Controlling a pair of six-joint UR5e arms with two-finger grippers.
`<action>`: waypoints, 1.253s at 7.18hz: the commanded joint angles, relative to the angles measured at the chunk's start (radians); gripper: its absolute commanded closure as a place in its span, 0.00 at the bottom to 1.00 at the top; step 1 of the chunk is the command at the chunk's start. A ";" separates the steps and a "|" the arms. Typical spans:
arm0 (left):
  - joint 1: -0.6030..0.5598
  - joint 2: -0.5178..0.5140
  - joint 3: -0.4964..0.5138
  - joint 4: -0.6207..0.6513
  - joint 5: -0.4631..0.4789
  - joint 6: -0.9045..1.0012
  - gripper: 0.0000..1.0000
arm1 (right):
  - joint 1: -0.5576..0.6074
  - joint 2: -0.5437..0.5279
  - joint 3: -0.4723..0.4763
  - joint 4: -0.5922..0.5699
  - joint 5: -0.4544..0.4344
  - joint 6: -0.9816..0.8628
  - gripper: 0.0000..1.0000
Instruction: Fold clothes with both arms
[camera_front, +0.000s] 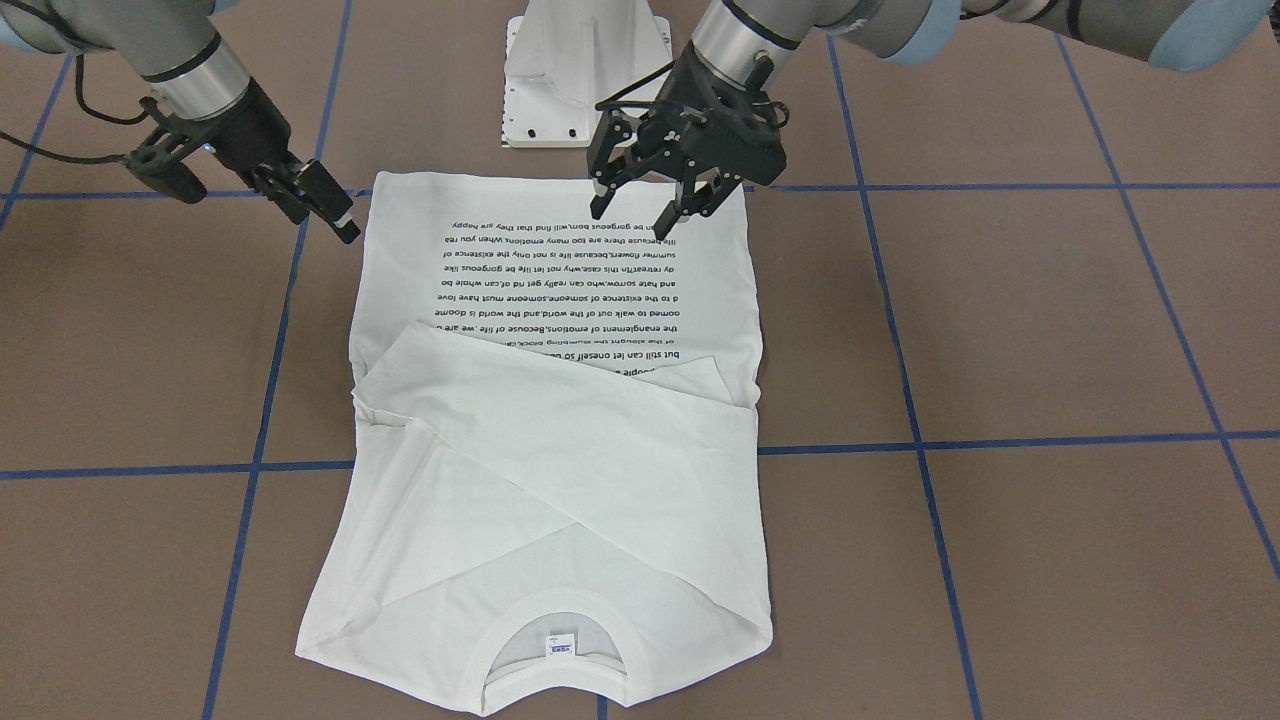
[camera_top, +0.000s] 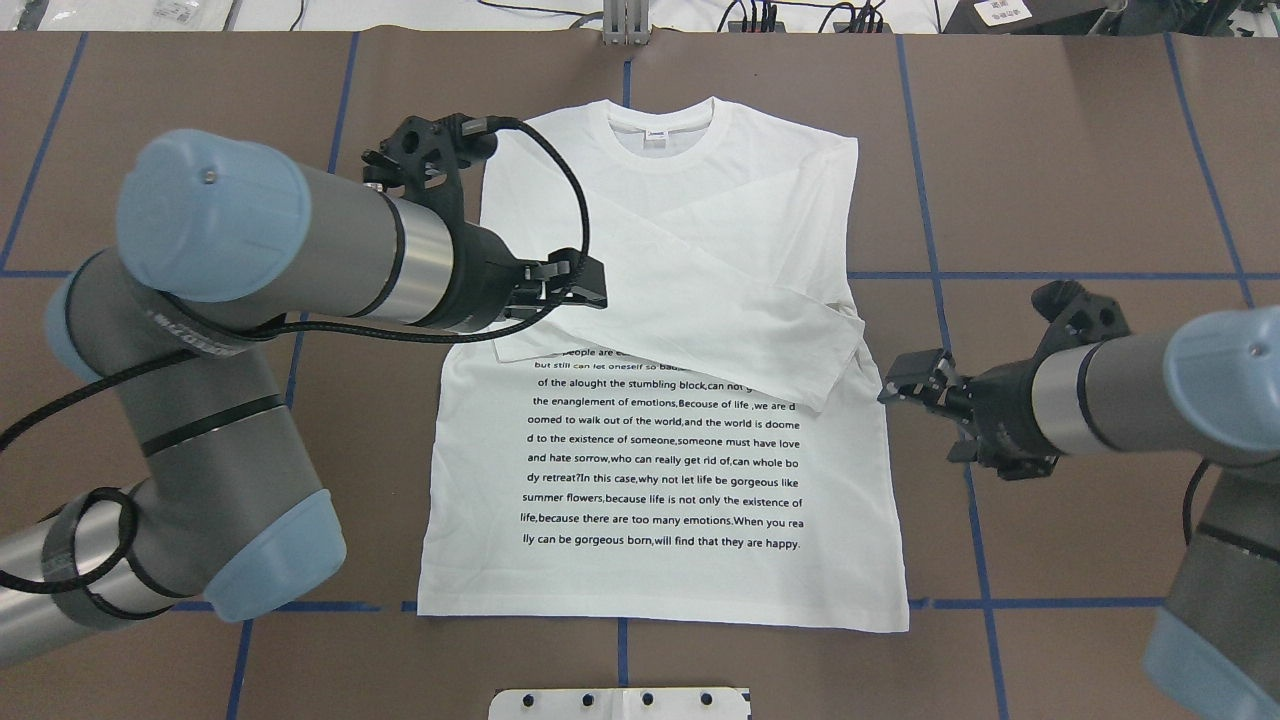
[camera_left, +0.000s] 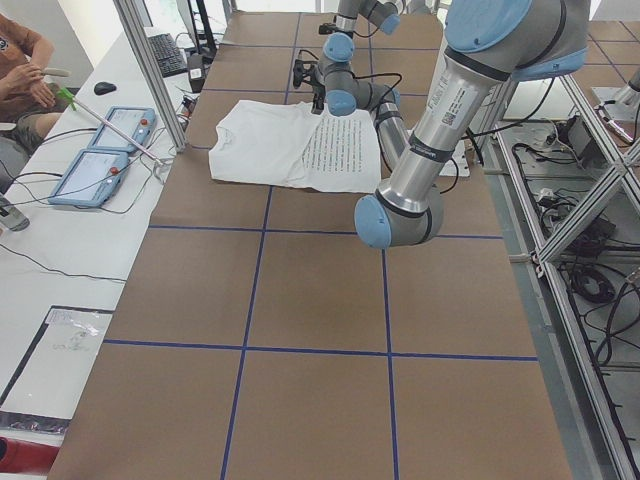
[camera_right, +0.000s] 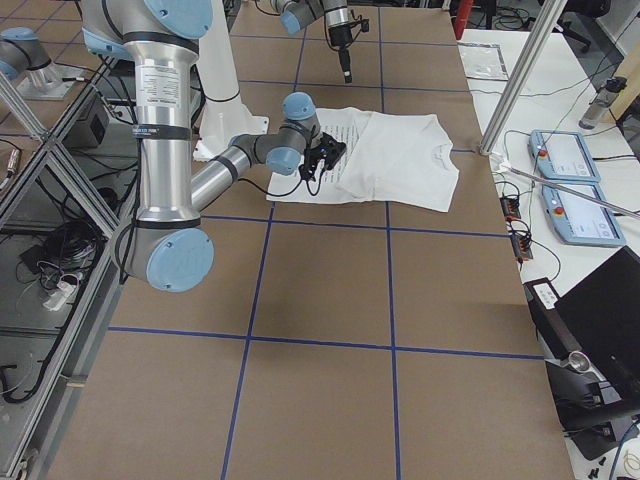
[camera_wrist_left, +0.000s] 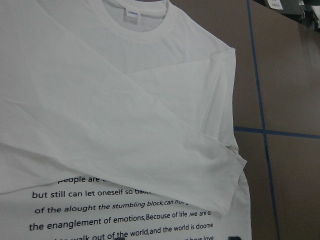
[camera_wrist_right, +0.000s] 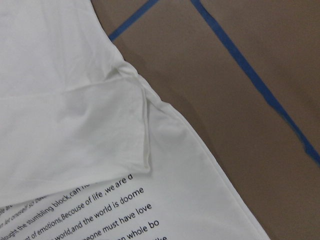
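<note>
The white long-sleeved T-shirt (camera_top: 660, 450) lies flat on the table with the black text side up. Both sleeves are folded across its chest. The ribbed collar (camera_top: 665, 115) with its small label (camera_front: 559, 645) points away from the robot. My left gripper (camera_front: 632, 215) hovers open and empty over the shirt, above its left side near the folded sleeve in the overhead view (camera_top: 580, 285). My right gripper (camera_front: 325, 228) looks open and empty, just off the shirt's right edge by the folded cuff (camera_top: 890, 390). Both wrist views show the shirt and the table beside it.
The white pedestal base (camera_front: 585, 80) stands just behind the shirt's hem. Blue tape lines (camera_front: 1000, 440) grid the brown table. Teach pendants (camera_left: 100, 150) and an operator (camera_left: 20, 70) are at a side desk beyond the table's far edge.
</note>
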 joint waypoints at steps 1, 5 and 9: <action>-0.009 0.053 -0.046 0.002 -0.003 0.012 0.24 | -0.276 -0.033 0.091 -0.174 -0.305 0.252 0.02; -0.005 0.074 -0.047 0.001 0.005 0.007 0.20 | -0.448 -0.025 0.035 -0.263 -0.411 0.440 0.08; -0.004 0.074 -0.049 0.001 0.005 0.006 0.20 | -0.465 -0.025 0.006 -0.261 -0.378 0.440 0.15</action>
